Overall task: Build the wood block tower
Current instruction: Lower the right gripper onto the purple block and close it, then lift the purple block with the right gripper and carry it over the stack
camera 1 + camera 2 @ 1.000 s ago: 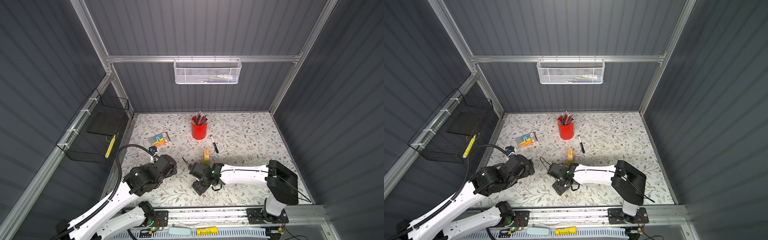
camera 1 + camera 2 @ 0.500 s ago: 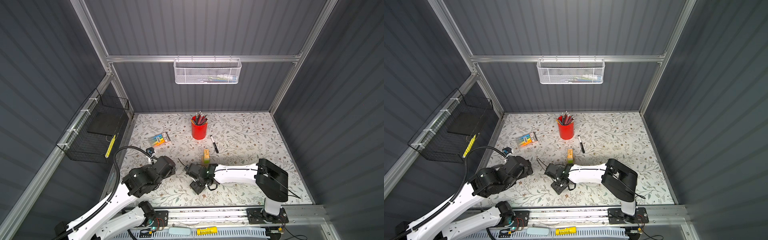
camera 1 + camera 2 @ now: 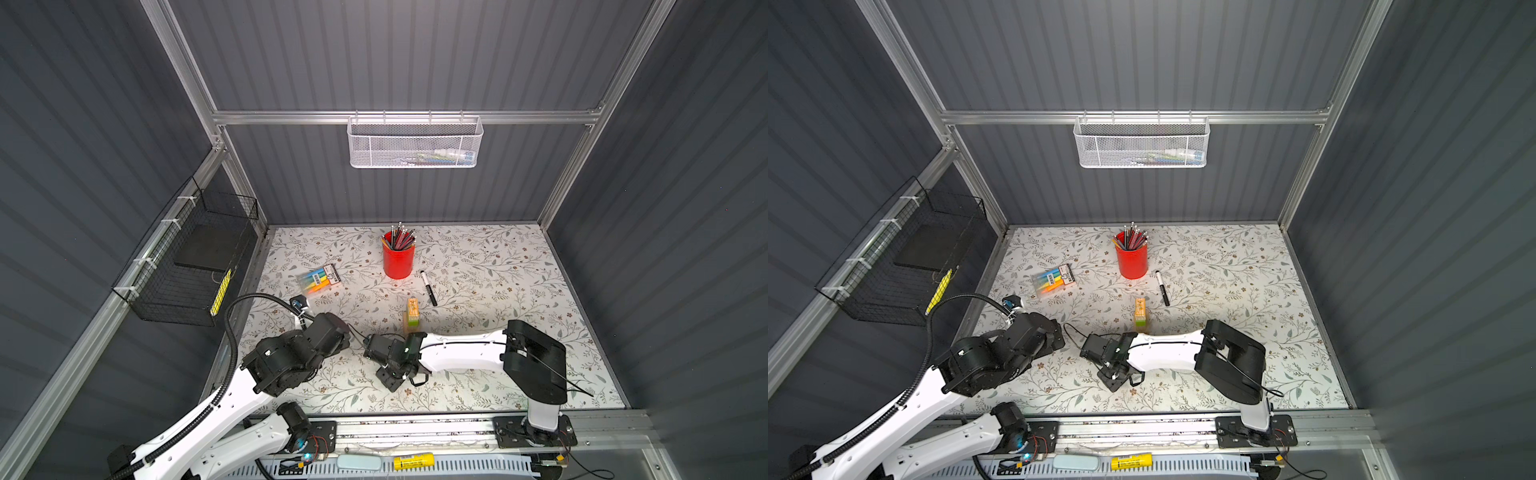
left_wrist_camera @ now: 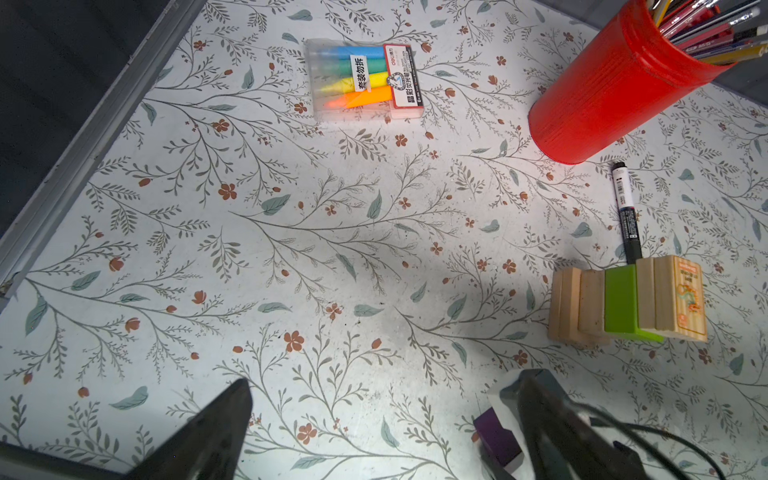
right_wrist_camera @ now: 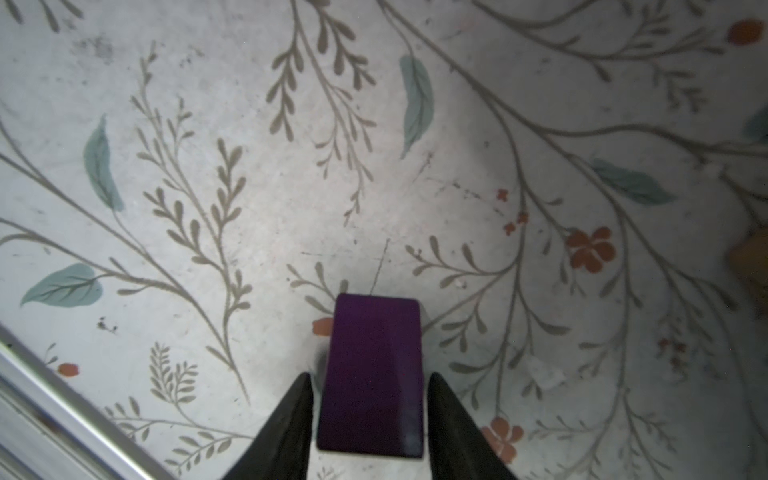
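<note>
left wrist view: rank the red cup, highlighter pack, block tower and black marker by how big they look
red cup
block tower and highlighter pack, near alike, tower perhaps slightly bigger
black marker, smallest

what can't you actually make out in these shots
Grip on the purple block: the right wrist view shows the right gripper flanking it, but whether the fingers touch is unclear. In both top views the gripper's body hides the block.
Layers of the wood block tower: too small to count in both top views, and the left wrist view shows one side only.
Contents of the white mesh basket: behind mesh and too small in both top views.
</note>
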{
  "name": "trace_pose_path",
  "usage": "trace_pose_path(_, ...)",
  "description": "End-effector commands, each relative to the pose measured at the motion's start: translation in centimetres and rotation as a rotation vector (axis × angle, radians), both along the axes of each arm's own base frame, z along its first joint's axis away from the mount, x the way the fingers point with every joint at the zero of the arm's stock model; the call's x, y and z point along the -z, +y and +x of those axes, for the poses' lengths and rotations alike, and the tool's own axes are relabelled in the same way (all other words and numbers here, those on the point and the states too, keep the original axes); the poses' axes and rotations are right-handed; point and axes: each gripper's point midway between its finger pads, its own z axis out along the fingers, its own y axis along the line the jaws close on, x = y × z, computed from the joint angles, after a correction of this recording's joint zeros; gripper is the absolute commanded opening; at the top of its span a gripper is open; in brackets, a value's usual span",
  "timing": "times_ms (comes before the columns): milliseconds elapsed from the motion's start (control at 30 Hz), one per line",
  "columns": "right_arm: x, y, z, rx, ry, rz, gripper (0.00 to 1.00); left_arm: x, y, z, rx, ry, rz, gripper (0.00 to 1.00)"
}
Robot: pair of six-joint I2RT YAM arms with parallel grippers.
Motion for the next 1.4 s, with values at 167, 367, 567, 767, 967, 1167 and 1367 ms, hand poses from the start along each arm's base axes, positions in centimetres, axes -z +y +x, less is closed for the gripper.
trace_pose_path(167,0.6,-0.8,0.5,0.043,-0.012,-0.063,0.41,0.4,1.2,-0.4,-0.028,0.005,0.030,1.00)
trace_pose_path(367,0.6,-0.7,0.6,0.047,-0.014,-0.061,0.36,0.4,1.2,-0.3,-0.028,0.001,0.032,1.00)
trace_pose_path(567,-1.8,-0.2,0.7,0.066,-0.019,-0.010,0.28,-0.2,1.3,-0.2,-0.029,-0.013,0.032,1.00)
trace_pose_path(767,-6.8,0.2,1.2,0.159,-0.041,0.091,0.26,-1.8,1.8,-0.1,-0.031,-0.051,0.035,1.00)
trace_pose_path(967,-11.1,-1.3,2.7,0.312,-0.070,0.117,0.26,-3.0,2.3,0.0,-0.029,-0.086,0.047,1.00)
trace_pose_path(1167,-15.2,-4.1,5.3,0.481,-0.089,0.163,0.26,-3.2,1.7,0.3,0.005,-0.102,0.045,1.00)
trace_pose_path(1367,-17.5,-6.9,8.5,0.609,-0.143,0.168,0.26,-2.6,-0.6,1.5,0.073,-0.113,0.031,1.00)
